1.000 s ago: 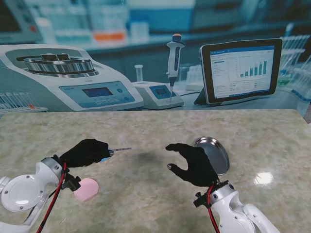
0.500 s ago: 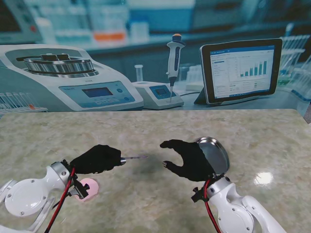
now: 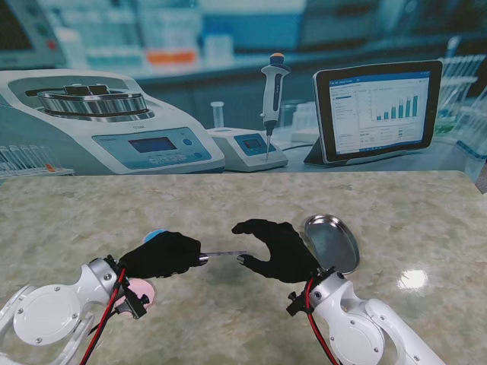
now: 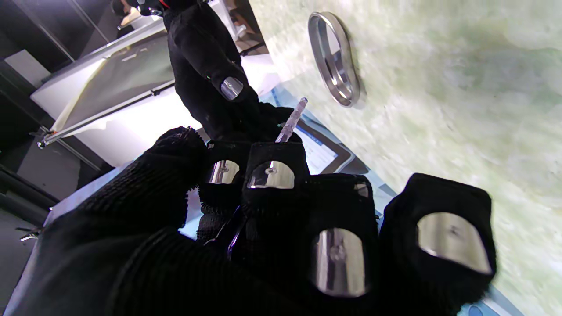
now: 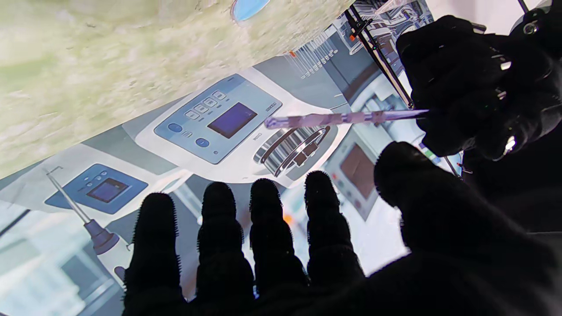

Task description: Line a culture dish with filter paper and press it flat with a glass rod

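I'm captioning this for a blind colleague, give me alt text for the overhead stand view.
Two black-gloved robot hands meet over a marble table: the left hand holds a glass rod toward the open right hand. A metal dish sits just right of them.

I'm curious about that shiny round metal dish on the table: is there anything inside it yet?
The dish looks bare inside: only shiny metal, no paper. The right hand covers its nearer left edge, so that bit is hidden. A pink disc lies partly under the left wrist.
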Controlling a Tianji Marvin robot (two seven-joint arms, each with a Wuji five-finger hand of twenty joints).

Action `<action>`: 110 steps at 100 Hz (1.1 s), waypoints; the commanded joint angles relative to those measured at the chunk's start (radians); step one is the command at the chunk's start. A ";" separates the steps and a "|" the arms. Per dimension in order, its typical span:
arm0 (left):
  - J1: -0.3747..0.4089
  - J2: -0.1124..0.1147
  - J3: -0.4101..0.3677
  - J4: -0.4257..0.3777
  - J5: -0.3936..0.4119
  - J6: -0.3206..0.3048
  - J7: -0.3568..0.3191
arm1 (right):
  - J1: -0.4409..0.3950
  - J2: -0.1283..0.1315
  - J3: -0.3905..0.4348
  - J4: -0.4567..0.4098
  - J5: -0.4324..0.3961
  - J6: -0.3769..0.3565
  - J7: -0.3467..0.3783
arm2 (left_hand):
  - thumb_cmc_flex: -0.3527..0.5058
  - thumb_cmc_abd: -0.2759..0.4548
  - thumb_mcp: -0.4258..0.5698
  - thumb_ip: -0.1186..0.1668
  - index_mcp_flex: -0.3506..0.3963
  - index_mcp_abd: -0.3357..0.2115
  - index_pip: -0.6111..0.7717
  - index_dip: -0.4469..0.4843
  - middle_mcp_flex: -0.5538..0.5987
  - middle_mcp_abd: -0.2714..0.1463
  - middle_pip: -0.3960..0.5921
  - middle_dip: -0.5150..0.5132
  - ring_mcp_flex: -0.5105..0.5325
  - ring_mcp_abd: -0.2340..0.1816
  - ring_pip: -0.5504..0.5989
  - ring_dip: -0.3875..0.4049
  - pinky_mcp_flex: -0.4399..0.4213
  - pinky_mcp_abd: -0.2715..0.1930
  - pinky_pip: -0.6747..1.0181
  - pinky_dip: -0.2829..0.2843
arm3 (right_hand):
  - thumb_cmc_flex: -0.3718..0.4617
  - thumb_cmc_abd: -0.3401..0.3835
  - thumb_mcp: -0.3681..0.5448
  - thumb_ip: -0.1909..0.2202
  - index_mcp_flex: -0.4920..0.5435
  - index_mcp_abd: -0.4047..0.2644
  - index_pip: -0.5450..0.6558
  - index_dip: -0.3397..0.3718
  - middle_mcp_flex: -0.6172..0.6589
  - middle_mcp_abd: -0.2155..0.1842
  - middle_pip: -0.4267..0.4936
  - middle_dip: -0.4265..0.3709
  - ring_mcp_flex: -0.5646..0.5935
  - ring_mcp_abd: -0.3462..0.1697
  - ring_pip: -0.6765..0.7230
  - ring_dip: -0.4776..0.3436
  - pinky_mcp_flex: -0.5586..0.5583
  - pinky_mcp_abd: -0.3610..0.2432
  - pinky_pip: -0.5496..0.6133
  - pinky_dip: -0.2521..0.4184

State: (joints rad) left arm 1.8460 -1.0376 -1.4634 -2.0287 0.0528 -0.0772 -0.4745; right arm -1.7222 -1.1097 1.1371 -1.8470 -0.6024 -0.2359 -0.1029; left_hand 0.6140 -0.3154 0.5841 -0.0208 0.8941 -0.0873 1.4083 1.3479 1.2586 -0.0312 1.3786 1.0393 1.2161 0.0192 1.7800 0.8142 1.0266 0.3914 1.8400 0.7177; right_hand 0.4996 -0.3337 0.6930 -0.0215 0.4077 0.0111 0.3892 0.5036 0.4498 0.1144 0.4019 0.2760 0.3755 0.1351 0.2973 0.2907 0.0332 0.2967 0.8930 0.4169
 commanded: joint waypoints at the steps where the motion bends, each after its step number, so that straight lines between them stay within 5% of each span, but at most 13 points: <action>1: 0.005 0.000 0.007 -0.014 -0.004 0.007 -0.007 | 0.003 -0.003 -0.010 0.004 0.006 -0.004 0.009 | 0.005 0.020 0.004 0.032 0.024 0.168 0.087 0.024 0.075 -0.147 0.095 0.001 0.057 -0.163 0.083 0.000 0.050 -0.018 0.205 0.000 | -0.023 0.030 -0.016 0.001 -0.051 0.003 -0.006 0.001 -0.018 0.005 0.011 0.002 -0.014 -0.001 0.018 0.011 0.004 -0.021 0.030 0.024; 47: 0.002 0.000 0.020 -0.023 -0.012 0.013 -0.005 | 0.039 -0.003 -0.053 0.033 0.044 -0.023 0.030 | 0.007 0.020 0.004 0.033 0.024 0.168 0.087 0.024 0.075 -0.146 0.095 0.001 0.057 -0.163 0.083 0.000 0.050 -0.018 0.205 0.000 | -0.049 0.021 -0.048 -0.019 0.049 0.020 0.036 0.026 0.093 0.017 0.071 0.041 0.086 0.030 0.108 0.066 0.090 -0.011 0.145 0.089; 101: -0.018 -0.003 0.045 -0.012 -0.026 0.016 0.004 | 0.077 -0.006 -0.088 0.067 0.068 -0.037 0.034 | 0.006 0.020 0.004 0.033 0.024 0.168 0.087 0.024 0.075 -0.146 0.095 0.001 0.057 -0.163 0.083 0.000 0.050 -0.018 0.206 0.001 | -0.072 0.012 -0.023 -0.037 0.260 -0.036 0.245 0.248 0.302 0.002 0.286 0.240 0.272 0.066 0.377 0.234 0.243 -0.013 0.376 0.207; 110: -0.021 -0.003 0.048 -0.012 -0.029 0.017 0.004 | 0.086 -0.008 -0.096 0.078 0.067 -0.040 0.027 | 0.007 0.020 0.003 0.033 0.023 0.169 0.087 0.024 0.075 -0.146 0.095 0.001 0.057 -0.163 0.083 0.000 0.050 -0.018 0.206 0.001 | -0.047 -0.012 -0.024 -0.074 0.266 -0.066 0.330 0.282 0.331 -0.009 0.339 0.284 0.303 0.067 0.435 0.264 0.271 -0.016 0.412 0.223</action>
State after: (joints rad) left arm 1.8245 -1.0390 -1.4189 -2.0409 0.0270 -0.0656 -0.4676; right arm -1.6389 -1.1109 1.0496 -1.7794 -0.5372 -0.2730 -0.0729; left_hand 0.6142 -0.3154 0.5841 -0.0208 0.8941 -0.0873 1.4083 1.3479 1.2587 -0.0312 1.3786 1.0393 1.2163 0.0192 1.7802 0.8142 1.0269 0.3915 1.8402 0.7177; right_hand 0.4485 -0.3334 0.6579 -0.0511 0.6455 -0.0163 0.6659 0.7596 0.7600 0.1276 0.6981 0.5307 0.6441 0.2010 0.6853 0.5296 0.2867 0.2966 1.2543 0.6082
